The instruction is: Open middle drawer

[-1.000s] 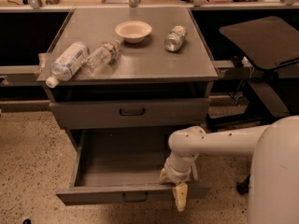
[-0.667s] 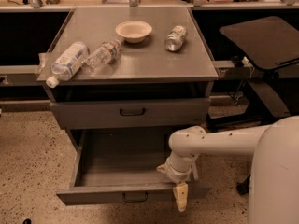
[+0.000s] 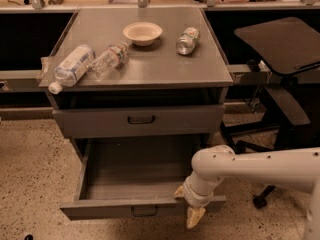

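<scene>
here the claw sits at the middle drawer, right front edge, grip unclear; top drawer shut.

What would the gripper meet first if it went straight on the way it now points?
Pointing down, the gripper would probably meet the speckled floor, just in front of the open drawer, though depth is unclear.

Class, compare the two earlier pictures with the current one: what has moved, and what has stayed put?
Very little has changed. The white arm joint has edged slightly right and down. The gripper hangs as before at the right end of the middle drawer front, and that drawer is pulled out just as far. The upper drawer stays shut, and the bowl, large bottle, small bottle and can lie unmoved.
</scene>
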